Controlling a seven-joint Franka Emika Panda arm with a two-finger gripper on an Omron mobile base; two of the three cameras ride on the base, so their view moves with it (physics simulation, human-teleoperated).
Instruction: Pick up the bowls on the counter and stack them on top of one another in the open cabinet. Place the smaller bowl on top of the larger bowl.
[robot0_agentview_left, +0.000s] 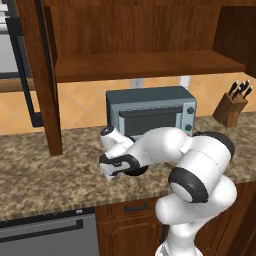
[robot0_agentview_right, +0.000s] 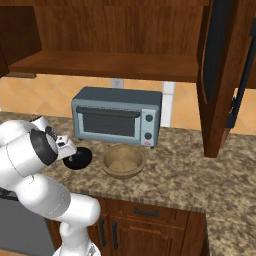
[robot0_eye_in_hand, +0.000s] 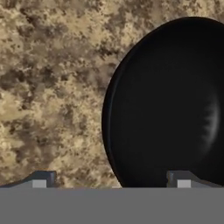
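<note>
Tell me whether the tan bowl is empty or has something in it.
Empty. In the right base view the larger bowl sits upright on the counter, its darker inside bare, with the smaller bowl apart beside it.

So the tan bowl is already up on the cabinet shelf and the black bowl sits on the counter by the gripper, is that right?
Not quite. The tan bowl is not on the cabinet shelf; the right base view shows it on the counter, in front of the toaster oven. The rest holds: the black bowl sits on the counter by the gripper.
</note>
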